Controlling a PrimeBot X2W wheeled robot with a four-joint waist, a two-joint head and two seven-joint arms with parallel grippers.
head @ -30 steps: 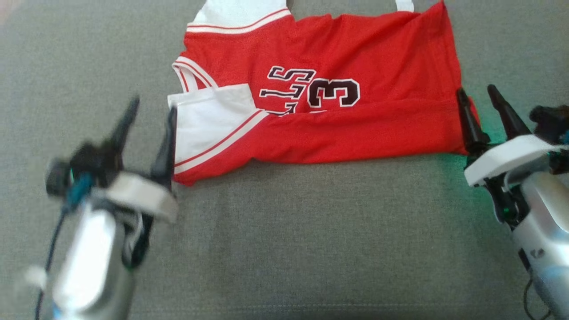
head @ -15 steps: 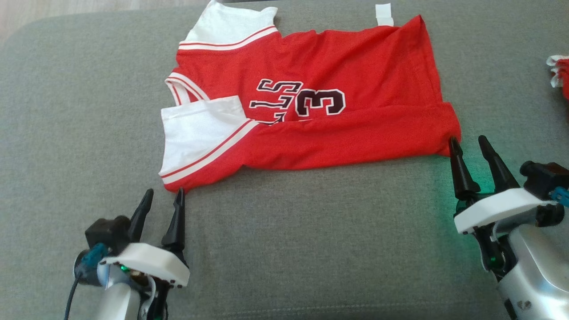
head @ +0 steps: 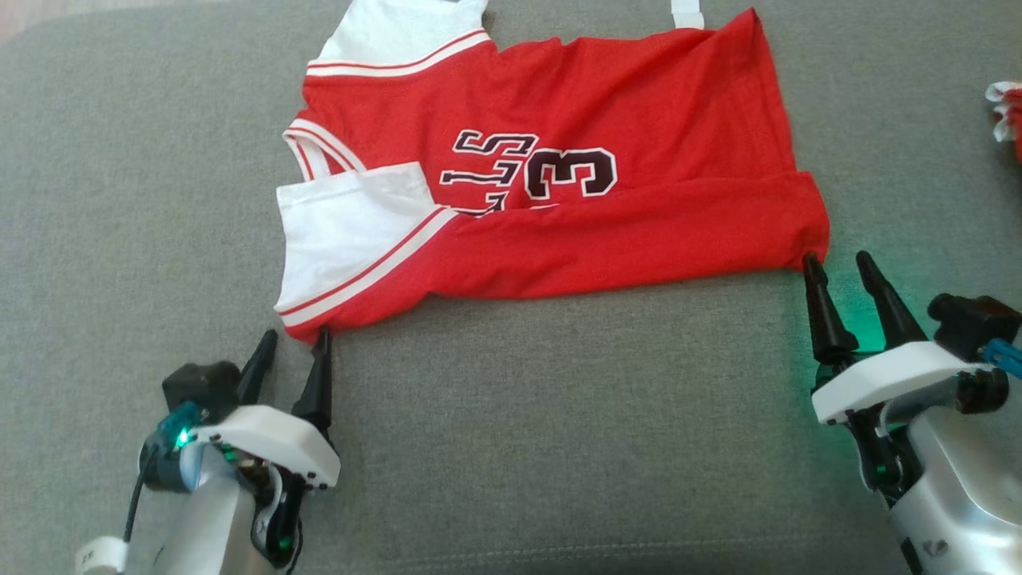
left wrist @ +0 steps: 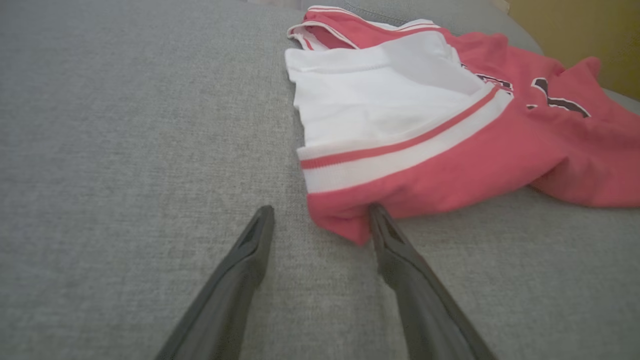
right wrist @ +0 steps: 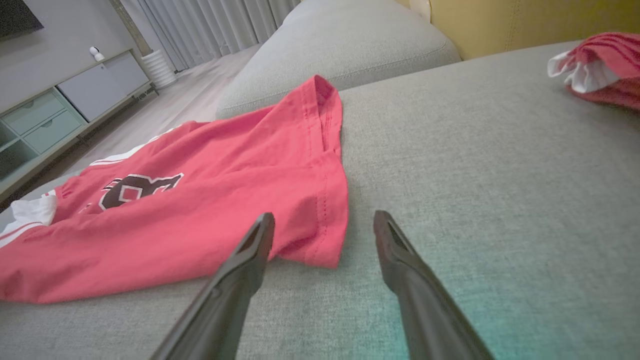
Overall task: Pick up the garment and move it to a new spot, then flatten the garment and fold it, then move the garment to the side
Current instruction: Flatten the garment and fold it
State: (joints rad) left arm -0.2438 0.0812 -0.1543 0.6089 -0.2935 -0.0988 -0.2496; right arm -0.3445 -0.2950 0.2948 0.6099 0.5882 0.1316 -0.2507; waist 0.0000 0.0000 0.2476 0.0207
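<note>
Two corners within reach | jersey (head: 639,231) lies half-folded on grey cushion (head: 559,439) | left gripper (head: 294,335) spread, empty, at sleeve corner | right gripper (head: 837,259) spread, empty, at hem corner | soft, light, limp: probably best pinched there.

Bare sofa cushion (head: 559,415) lies open from 4 to 8 o'clock; the jersey (head: 639,120) fills 12, another red garment (head: 1009,112) sits at 2.
</note>
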